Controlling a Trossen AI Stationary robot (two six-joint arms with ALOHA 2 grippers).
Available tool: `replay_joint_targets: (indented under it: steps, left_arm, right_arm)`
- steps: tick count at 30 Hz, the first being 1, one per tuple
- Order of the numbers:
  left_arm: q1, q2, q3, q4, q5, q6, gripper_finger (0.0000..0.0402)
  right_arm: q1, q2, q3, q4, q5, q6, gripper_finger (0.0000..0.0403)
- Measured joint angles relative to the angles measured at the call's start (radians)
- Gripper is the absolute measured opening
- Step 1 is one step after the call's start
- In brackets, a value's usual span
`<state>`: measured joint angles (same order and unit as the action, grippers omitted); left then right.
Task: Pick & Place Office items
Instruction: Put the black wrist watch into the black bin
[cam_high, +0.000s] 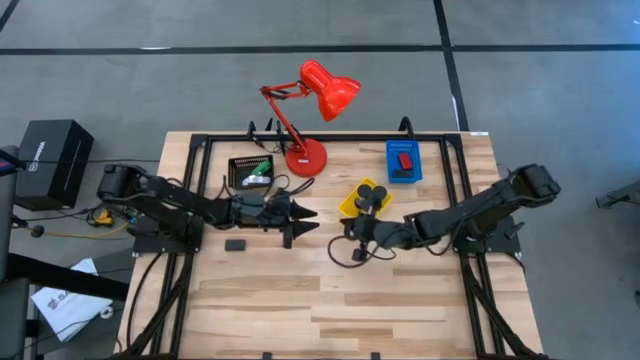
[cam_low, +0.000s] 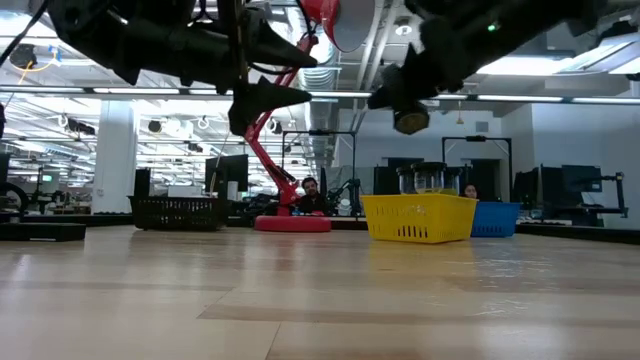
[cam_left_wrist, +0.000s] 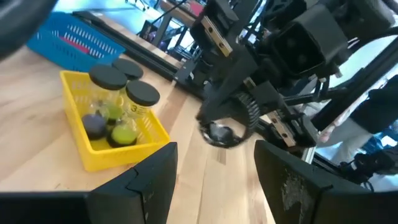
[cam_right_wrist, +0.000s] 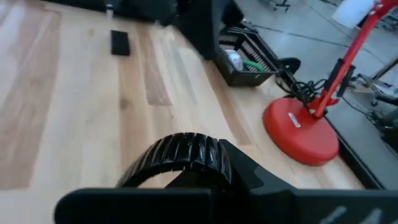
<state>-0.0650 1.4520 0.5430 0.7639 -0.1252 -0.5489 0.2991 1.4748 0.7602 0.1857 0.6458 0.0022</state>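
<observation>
- Bare wood fills the low view's foreground; both grippers hang above it, clear of the table.
- Right wrist view: black tape roll clamped between the right fingers, ribbed rim up. High view hides it; there the right gripper just sits mid-table.
- Left wrist view shows the same roll from the other side, ring hanging under the right gripper over bare wood.
- Left gripper released, fingers spread, nothing between them; it faces the right one across a gap at table centre.
- Small black block lies loose on the wood near the left arm, also seen in the right wrist view.
- Open room: the front half of the table is free wood; black frame rails run along the sides and far edge.
- Yellow tray just behind the right gripper: black-lidded clear jars, green and dark things inside.
- Black tray at the far left: a green item plus something pale.
- Blue tray at the far right: a red block.
- Red lamp base stands between the black and blue trays, far edge.
</observation>
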Motion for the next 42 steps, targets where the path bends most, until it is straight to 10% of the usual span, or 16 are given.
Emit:
replay_joint_targets:
  steps: [11,42]
  left_arm:
    - [-0.043,0.124,0.000,0.196,0.004,0.097,0.0209]
    - [-0.073,0.128,0.001,0.230,0.030,0.100,0.0209]
  right_arm:
    - [-0.069,0.092,0.109,0.073,-0.221,-0.012,0.0000]
    - [-0.091,0.223,0.260,-0.007,-0.203,-0.038,0.0000]
